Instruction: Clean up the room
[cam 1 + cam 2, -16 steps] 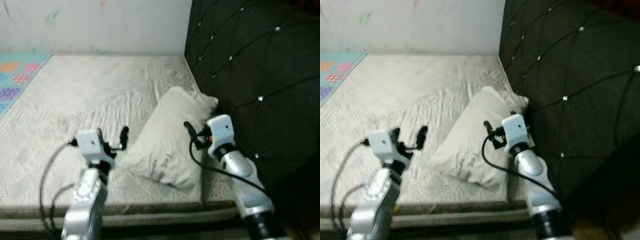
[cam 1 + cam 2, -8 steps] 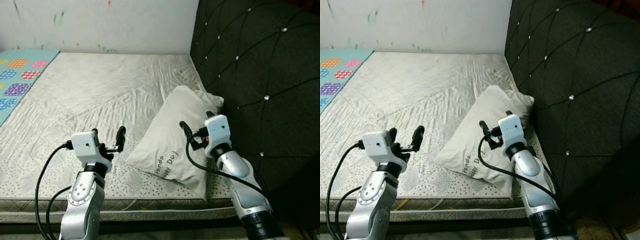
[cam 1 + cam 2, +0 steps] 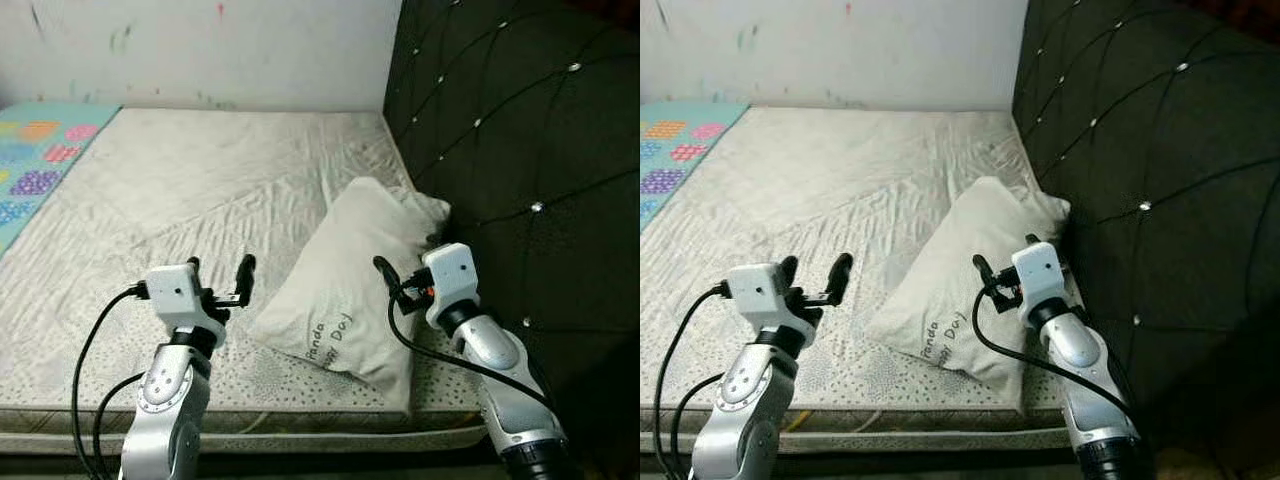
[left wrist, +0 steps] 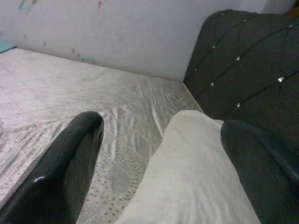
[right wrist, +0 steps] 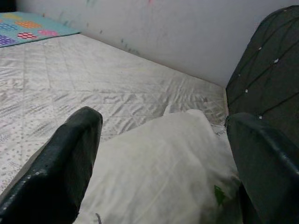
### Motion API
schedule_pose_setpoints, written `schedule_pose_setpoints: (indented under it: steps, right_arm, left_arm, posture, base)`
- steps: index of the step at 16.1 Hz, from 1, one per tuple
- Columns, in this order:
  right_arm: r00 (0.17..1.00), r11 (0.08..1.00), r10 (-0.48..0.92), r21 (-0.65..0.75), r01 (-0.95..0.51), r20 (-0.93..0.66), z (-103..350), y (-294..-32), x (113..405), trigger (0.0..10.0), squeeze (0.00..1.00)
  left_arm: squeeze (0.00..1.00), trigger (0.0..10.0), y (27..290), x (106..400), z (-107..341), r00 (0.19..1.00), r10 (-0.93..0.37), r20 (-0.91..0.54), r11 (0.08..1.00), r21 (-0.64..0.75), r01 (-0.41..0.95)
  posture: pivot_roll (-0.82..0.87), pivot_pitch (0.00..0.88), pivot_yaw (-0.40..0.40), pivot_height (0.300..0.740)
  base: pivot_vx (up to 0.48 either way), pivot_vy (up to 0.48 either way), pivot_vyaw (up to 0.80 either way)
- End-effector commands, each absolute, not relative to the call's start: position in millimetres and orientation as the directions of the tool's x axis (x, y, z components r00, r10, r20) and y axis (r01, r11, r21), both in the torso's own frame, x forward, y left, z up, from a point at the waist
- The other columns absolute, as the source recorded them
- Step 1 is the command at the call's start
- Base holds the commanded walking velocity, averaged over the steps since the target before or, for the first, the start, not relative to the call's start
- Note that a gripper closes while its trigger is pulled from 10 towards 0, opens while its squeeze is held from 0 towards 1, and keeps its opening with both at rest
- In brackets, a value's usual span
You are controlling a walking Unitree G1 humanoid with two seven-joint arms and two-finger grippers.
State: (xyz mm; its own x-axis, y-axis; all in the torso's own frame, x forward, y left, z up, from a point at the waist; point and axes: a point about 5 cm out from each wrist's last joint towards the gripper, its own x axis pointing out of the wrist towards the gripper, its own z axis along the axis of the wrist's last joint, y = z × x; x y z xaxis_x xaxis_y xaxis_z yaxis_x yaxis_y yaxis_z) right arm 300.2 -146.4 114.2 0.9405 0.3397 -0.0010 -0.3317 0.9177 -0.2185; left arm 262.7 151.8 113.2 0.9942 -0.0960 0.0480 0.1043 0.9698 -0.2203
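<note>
White pillow [image 3: 352,283] is seen lying at mattress [image 3: 170,190] front right corner, leaned against dark tufted headboard [image 3: 520,150]. Left gripper [image 3: 220,272] is held just beside pillow's left edge, fingers spread wide, nothing grasped. Right gripper [image 3: 408,268] is held above pillow's right side, fingers [image 5: 60,163] wide apart, empty. Colourful mat [image 3: 35,165] is seen by mattress far left edge.
</note>
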Motion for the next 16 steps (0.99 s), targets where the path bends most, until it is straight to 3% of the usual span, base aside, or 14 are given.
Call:
schedule_pose_setpoints:
  steps: [1, 3, 16]
  right_arm:
    - [0.94, 0.918, 0.34, -0.223, -0.327, 0.022, 122.7, -145.6, 303.6, 10.0, 0.0]
    - [0.939, 0.918, 0.344, -0.22, -0.331, 0.023, 122.8, -143.7, 303.4, 10.0, 0.0]
    - [0.932, 0.909, 0.363, -0.215, -0.357, -0.009, 117.6, -144.1, 300.8, 10.0, 0.0]
  left_arm:
    - [0.0, 10.0, 152.8, 262.6, 117.4, 0.993, -0.101, 0.062, 0.971, -0.213, 0.112]
    - [0.0, 10.0, 153.4, 262.3, 116.9, 0.994, -0.1, 0.054, 0.971, -0.212, 0.109]
    - [0.0, 10.0, 156.3, 261.4, 112.8, 0.997, -0.07, 0.011, 0.974, -0.214, 0.071]
  posture:
    - [-0.14, 0.0, -0.003, 0.74]
    - [-0.14, 0.0, -0.001, 0.74]
    - [-0.13, 0.0, -0.007, 0.74]
  base:
    - [0.42, 0.0, 0.0]
    - [0.27, 0.0, 0.0]
    - [0.0, 0.0, 0.0]
